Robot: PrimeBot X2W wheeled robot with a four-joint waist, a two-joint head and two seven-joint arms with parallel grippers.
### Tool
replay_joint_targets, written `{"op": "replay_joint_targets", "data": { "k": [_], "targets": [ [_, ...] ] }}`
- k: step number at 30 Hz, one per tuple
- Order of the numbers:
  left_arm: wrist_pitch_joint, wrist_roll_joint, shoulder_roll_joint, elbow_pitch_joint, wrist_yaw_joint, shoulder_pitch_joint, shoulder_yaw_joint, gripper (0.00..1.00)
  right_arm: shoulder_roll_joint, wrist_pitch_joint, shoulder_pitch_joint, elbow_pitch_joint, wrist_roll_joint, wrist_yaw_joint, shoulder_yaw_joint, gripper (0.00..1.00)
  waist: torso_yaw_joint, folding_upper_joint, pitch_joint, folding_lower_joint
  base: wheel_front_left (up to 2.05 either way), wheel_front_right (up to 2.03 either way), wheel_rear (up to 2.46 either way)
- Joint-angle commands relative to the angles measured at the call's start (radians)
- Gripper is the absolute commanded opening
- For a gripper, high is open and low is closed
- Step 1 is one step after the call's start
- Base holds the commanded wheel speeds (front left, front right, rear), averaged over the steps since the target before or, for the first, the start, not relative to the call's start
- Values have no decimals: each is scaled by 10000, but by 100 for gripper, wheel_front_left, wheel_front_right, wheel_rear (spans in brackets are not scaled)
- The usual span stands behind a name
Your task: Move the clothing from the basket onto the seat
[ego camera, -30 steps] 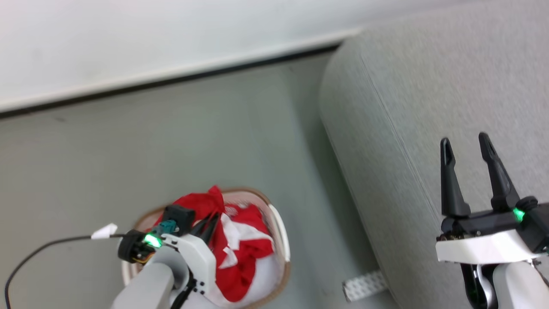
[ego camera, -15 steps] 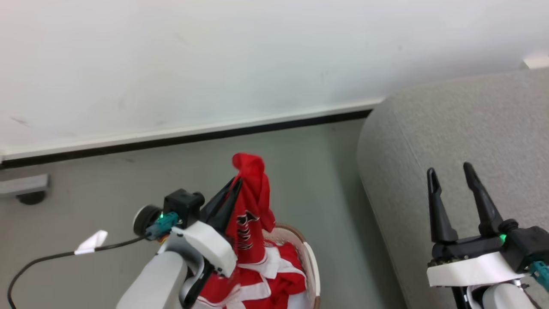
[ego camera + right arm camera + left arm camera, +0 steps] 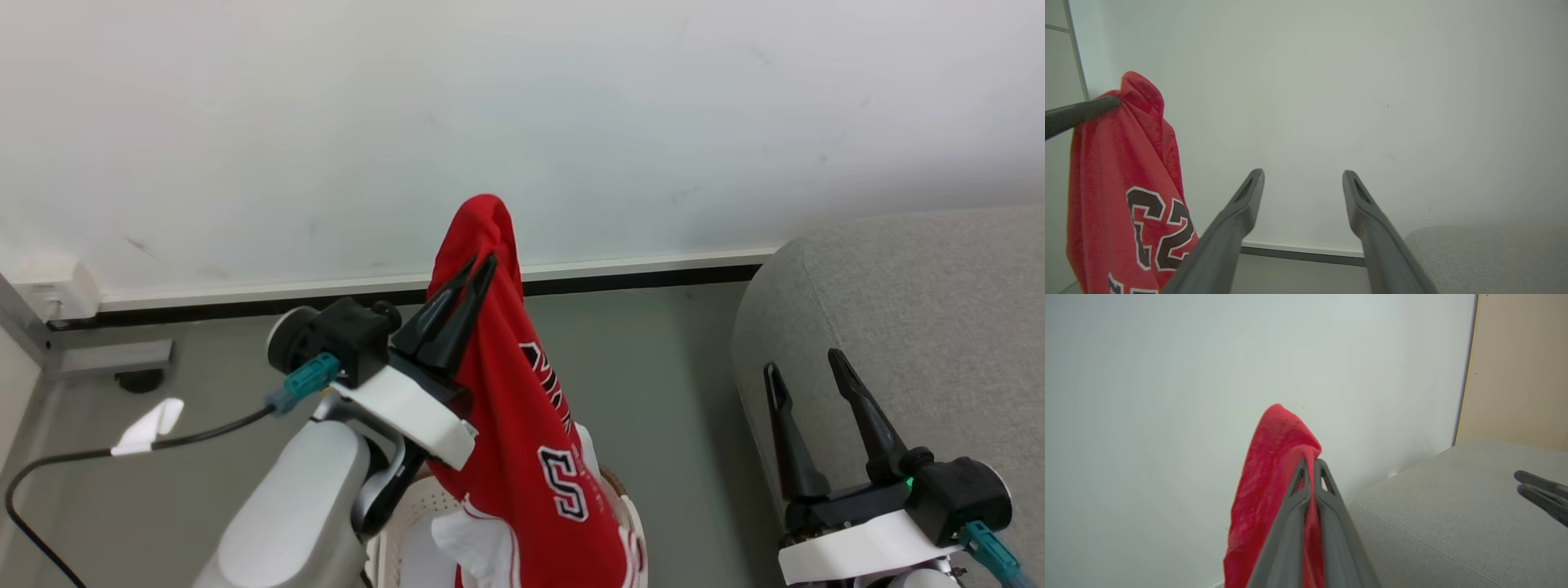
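A red jersey, the clothing (image 3: pixel 522 408), hangs from my left gripper (image 3: pixel 480 265), which is shut on a bunched fold near its top. The pinched fold of the clothing (image 3: pixel 1274 465) stands above the shut fingertips of my left gripper (image 3: pixel 1310 462) in the left wrist view. The black "23" on the clothing (image 3: pixel 1126 196) shows in the right wrist view. Its lower end drops toward the white basket (image 3: pixel 400 531) at the bottom of the head view. My right gripper (image 3: pixel 804 363) stands open and holds nothing, in front of the grey seat (image 3: pixel 922 327) at the right. The open fingers of my right gripper (image 3: pixel 1303 175) point at the wall.
A white wall (image 3: pixel 522 122) with a dark baseboard (image 3: pixel 637 279) runs behind. A grey bracket (image 3: pixel 106 355) and a white outlet box (image 3: pixel 49 286) sit at the far left. A black cable (image 3: pixel 147 445) with a white tag trails from my left wrist over the grey floor (image 3: pixel 669 392).
My left gripper has lifted the red jersey up out of the basket, so it now hangs long. The head camera has tilted up, showing more wall and less basket.
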Motion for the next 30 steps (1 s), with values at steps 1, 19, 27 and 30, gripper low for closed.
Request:
{"op": "replay_joint_targets", "data": {
  "k": [1,19,27,30],
  "targets": [
    [65,-60,53,-85,-8,-125,38,0,-33,8,147,46,74,-21,62,100,79,0,-56,2,0,0,0],
    [198,-328,-53,-331,113,-276,-64,0,-67,6,-180,702,33,-21,1564,100,369,0,-215,2,0,0,0],
    [175,-409,-282,-270,73,-89,-409,0,-146,8,-901,1442,397,-21,3321,100,777,0,-257,2,0,0,0],
    [219,-472,-428,-392,43,-31,-616,0,-183,6,-1228,1949,621,-21,3909,100,998,0,-255,2,0,0,0]
  ]
}}
